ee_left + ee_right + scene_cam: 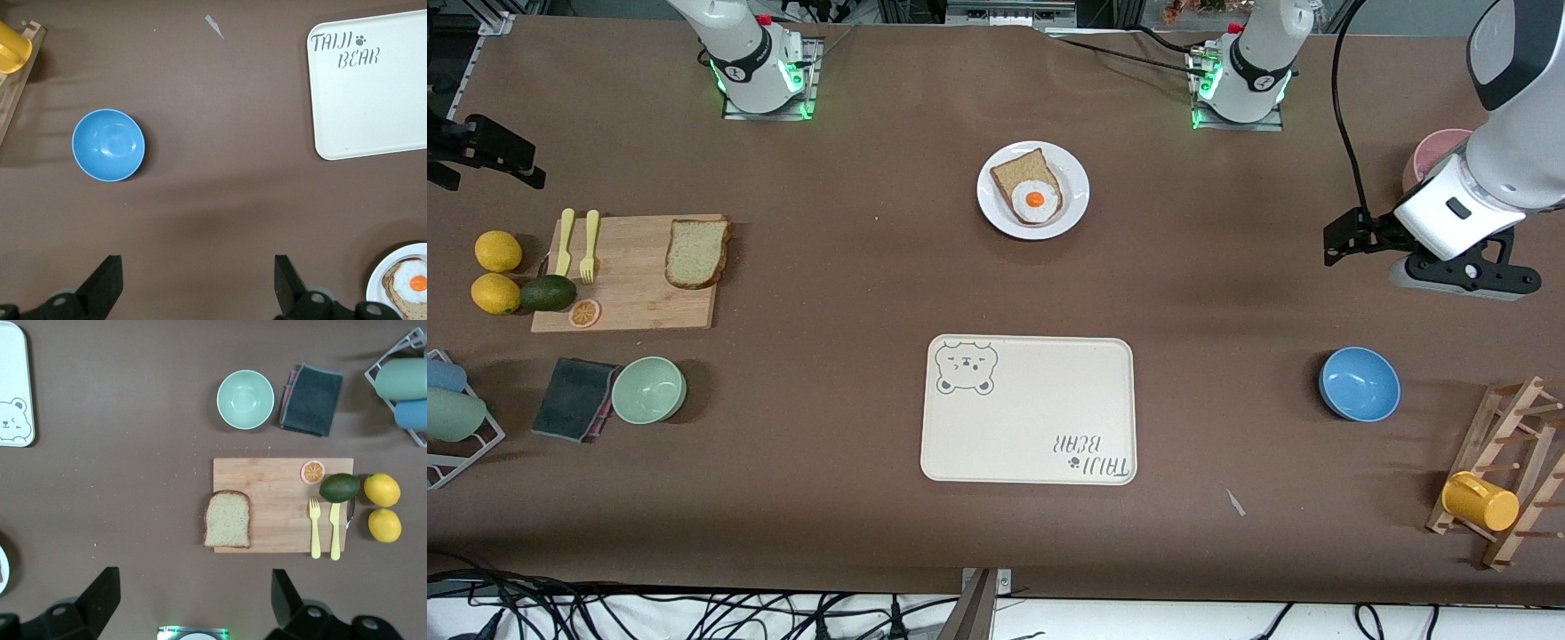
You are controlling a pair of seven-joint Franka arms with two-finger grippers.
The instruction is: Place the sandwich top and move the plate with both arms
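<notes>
Left gripper (1343,240) spread wide, empty — hanging over bare table toward its own end, above the blue bowl (1359,383). Right gripper (193,600) likewise agape, over the table by the cutting board (627,273). Sandwich top (696,253) lies on that board. Plate (1072,174) holds the egg slice (1031,191) — mid-table, farther from the front camera than the bear tray (1030,410).

A brown table (854,267) carries a white plate (1073,182) near the arms' bases; a cream tray (1040,418) nearer the camera; a wooden board (636,293), green bowl (649,389), dark cloth (572,398) and two lemons (497,271) toward the right arm's end; a blue bowl (1359,383) and wooden rack (1507,471) toward the left arm's end.
</notes>
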